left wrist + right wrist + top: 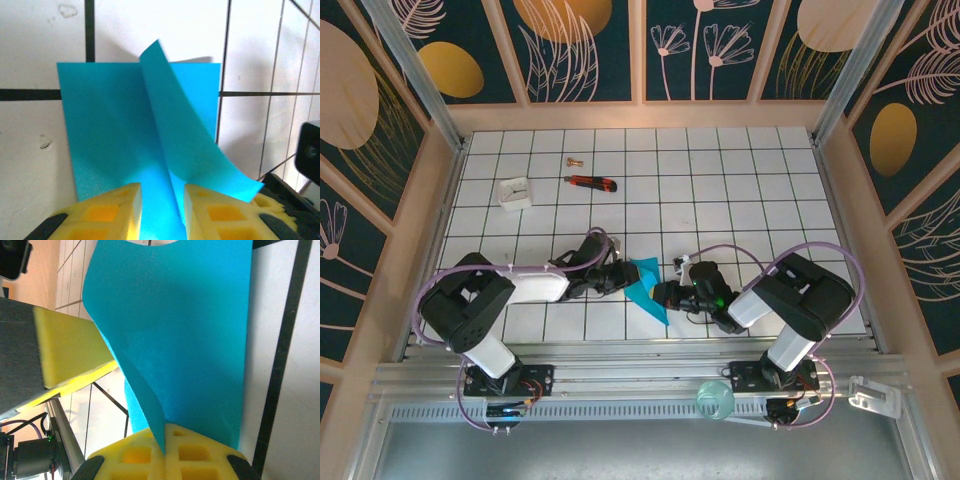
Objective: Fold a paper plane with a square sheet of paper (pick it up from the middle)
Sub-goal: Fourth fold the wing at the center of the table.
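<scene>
Your right gripper (165,440) is clamped on the paper (190,330): the yellow pads meet, a teal edge is pinched in their seam, and the sheet rises from them as a curved flap. Your left gripper (162,200) is released, its two pads standing apart with a clear gap. A raised fold of the paper runs up through that gap, while the rest of the sheet lies flat on the tiles beyond; you cannot tell whether the fold brushes either pad. From above, both grippers face each other at the near middle of the table (740,190), with the paper between them as a small creased teal shape, partly lifted. Well behind them, toward the far left, lie a knife (591,182) and a white block (515,192).
</scene>
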